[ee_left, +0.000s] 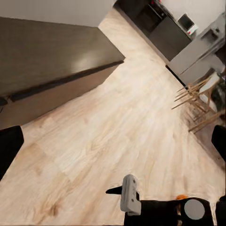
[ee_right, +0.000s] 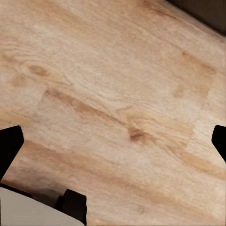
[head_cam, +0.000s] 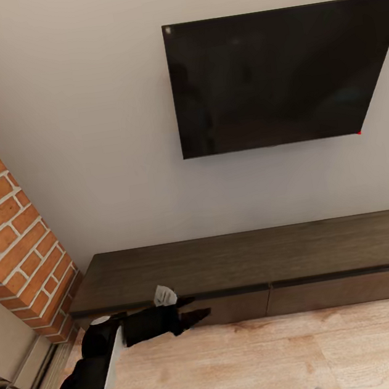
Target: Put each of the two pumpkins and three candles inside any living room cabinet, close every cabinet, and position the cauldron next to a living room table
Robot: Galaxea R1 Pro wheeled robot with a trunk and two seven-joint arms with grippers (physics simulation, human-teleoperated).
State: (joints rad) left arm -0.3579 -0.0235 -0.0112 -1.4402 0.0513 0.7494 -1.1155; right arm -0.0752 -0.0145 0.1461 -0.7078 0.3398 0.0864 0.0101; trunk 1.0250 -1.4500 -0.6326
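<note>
The long low dark-brown cabinet (head_cam: 242, 261) runs along the wall under the TV, and its flat front panels (head_cam: 309, 296) sit flush and shut. In the head view my left gripper (head_cam: 196, 307) hovers just in front of the cabinet's left front panel, well above the floor. In the left wrist view the left gripper (ee_left: 113, 141) is open and empty, over bare floor, with the cabinet (ee_left: 47, 56) to one side. My right gripper (ee_right: 113, 141) is open over the wood floor and holds nothing. A small orange sliver (ee_left: 181, 197) shows by the other arm; I cannot tell what it is. Candles and cauldron are out of view.
A brick fireplace (head_cam: 7, 235) stands at the left end of the cabinet. A black TV (head_cam: 270, 77) hangs on the wall above. Light wood floor (head_cam: 275, 357) spreads in front. Wooden chairs (ee_left: 200, 101) and dark kitchen units (ee_left: 165, 28) lie far off.
</note>
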